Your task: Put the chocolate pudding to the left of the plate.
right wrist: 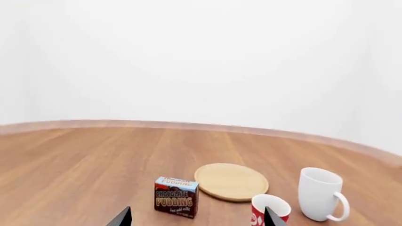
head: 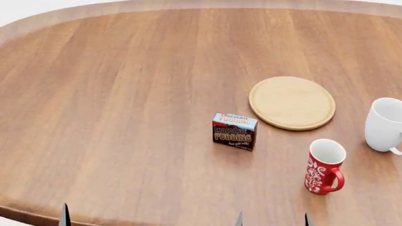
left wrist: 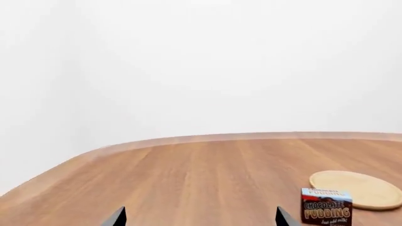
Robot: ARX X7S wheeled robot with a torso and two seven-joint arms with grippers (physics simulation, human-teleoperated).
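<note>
The chocolate pudding [head: 234, 131] stands upright on the wooden table [head: 113, 94], just left of and in front of the plate [head: 292, 102], with a small gap between them. It also shows in the left wrist view [left wrist: 326, 207] and the right wrist view [right wrist: 176, 197]. The plate is a pale wood disc lying flat [left wrist: 358, 188] [right wrist: 231, 181]. My left gripper [left wrist: 201, 219] is open and empty, well short of the box. My right gripper [right wrist: 197, 219] is open and empty, near the table's front edge [head: 273, 220]. Only the fingertips of both show.
A red patterned mug [head: 325, 165] stands in front of the plate, close to my right gripper [right wrist: 270, 211]. A white mug [head: 384, 125] stands right of the plate [right wrist: 320, 193]. The table's rounded edge runs along the far side and near left.
</note>
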